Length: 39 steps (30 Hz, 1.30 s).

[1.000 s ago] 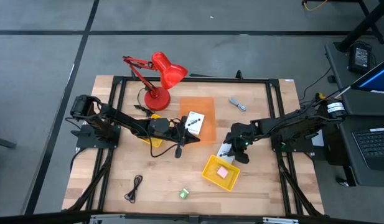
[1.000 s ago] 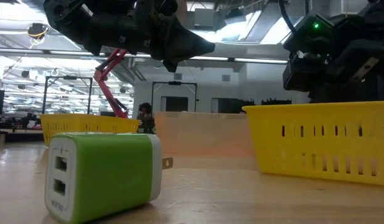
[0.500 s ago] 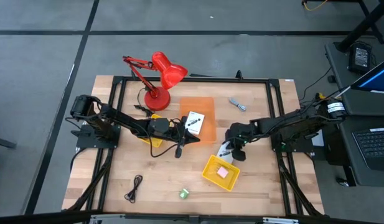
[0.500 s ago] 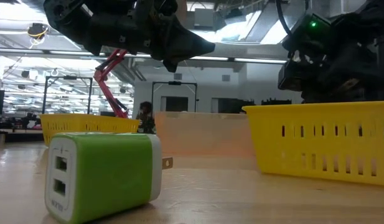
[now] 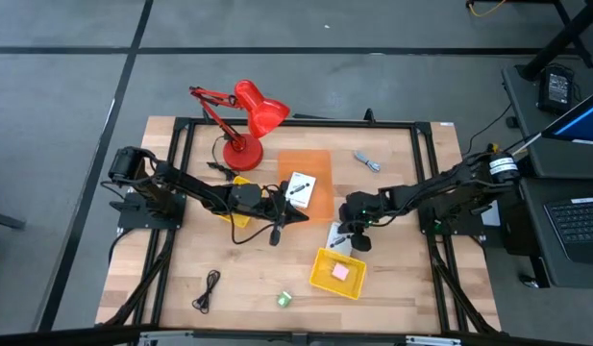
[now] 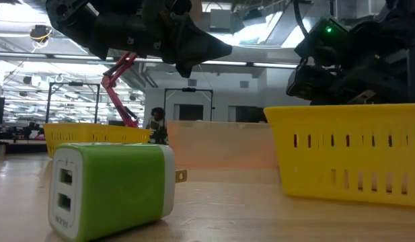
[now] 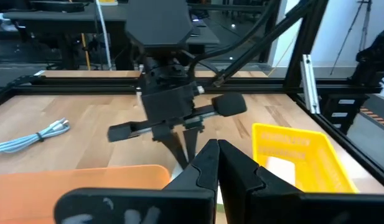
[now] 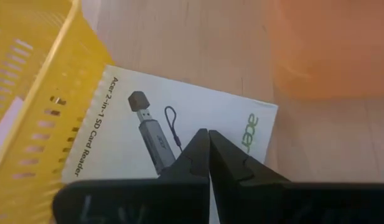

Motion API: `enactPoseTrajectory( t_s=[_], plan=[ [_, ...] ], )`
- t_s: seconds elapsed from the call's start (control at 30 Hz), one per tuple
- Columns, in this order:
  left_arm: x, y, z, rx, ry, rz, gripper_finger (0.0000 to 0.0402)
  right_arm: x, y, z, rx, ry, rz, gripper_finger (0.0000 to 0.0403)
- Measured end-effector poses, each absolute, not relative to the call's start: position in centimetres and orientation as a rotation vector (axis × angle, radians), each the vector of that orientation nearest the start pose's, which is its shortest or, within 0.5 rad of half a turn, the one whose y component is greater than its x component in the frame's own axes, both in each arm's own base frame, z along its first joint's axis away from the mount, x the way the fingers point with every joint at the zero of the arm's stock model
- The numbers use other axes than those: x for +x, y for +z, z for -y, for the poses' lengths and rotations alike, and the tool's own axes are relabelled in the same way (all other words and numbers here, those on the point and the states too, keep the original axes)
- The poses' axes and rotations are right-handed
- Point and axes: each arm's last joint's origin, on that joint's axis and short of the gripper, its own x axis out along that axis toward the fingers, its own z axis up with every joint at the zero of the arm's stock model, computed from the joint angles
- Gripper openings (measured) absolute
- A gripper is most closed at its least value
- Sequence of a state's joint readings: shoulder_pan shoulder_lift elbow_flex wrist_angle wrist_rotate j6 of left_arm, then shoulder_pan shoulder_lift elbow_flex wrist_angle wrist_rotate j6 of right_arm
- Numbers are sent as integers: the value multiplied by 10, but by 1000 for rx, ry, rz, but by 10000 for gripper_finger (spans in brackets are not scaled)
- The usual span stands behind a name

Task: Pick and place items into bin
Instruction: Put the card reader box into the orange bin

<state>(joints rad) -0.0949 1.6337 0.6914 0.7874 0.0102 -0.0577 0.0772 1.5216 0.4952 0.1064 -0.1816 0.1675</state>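
My right gripper [image 5: 346,234] is shut and points down on a white square card [image 5: 336,236] printed with a black card reader, which lies flat on the table beside a small yellow basket [image 5: 327,280]. That basket holds a pink block [image 5: 341,272]. My left gripper [image 5: 294,213] hangs shut above the table by the orange bin [image 5: 315,165], with nothing between its fingers [image 7: 211,163]. A second white card [image 5: 299,187] lies in the orange bin. A black cord [image 5: 210,288] and a green block [image 5: 284,299] lie near the table's near edge. My right gripper meets the white card with its shut fingertips [image 8: 207,138], which come from above and point down. They rest on the printed face [image 8: 179,109] near the card's middle. The card lies flat on the table, one edge against the yellow basket [image 8: 30,93].
A red desk lamp [image 5: 246,120] stands at the far left. A second yellow basket [image 5: 236,210] sits under the left arm. A pale blue cable [image 5: 366,160] lies toward the far right. In the low view the green block [image 6: 113,188] fills the foreground beside the basket [image 6: 348,158].
My right gripper has moved toward the table's left edge, staying shut, and the white card has slid along the table with it. The small yellow basket has turned about and shifted slightly toward the near left.
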Motion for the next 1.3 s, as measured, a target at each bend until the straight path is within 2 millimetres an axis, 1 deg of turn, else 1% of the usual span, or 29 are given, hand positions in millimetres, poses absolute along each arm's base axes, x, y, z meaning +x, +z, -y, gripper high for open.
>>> enactPoseTrajectory(
  t_s=[0.23, 0.53, 0.63, 0.7, 0.87, 1.03, 1.1, 1.2, 1.3],
  plan=[
    [322, 189, 43, -82, -94, -165, 3, 261, 115, -26, 139, 199, -930, 0],
    [320, 188, 56, -101, -105, -172, 3, 299, 117, -28, 21, 246, -902, 0],
    [319, 187, 57, -99, -103, -183, 3, 309, 121, -28, -24, 230, -896, 0],
    [319, 186, 59, -96, -94, -190, 3, 312, 126, -28, -38, 229, -904, 0],
    [318, 185, 61, -92, -91, -200, 3, 311, 149, -29, -31, 224, -952, 0],
    [318, 183, 60, -89, -86, -220, 3, 304, 170, -34, -34, 238, -915, 0],
    [317, 181, 60, -105, -76, -243, 3, 299, 177, -35, -34, 219, -913, 0],
    [316, 176, 60, -150, -64, -299, 3, 291, 178, -37, -17, 176, -926, 0],
    [315, 171, 60, -185, -52, -348, 4, 284, 167, -42, 16, 140, -922, 0]
  ],
)
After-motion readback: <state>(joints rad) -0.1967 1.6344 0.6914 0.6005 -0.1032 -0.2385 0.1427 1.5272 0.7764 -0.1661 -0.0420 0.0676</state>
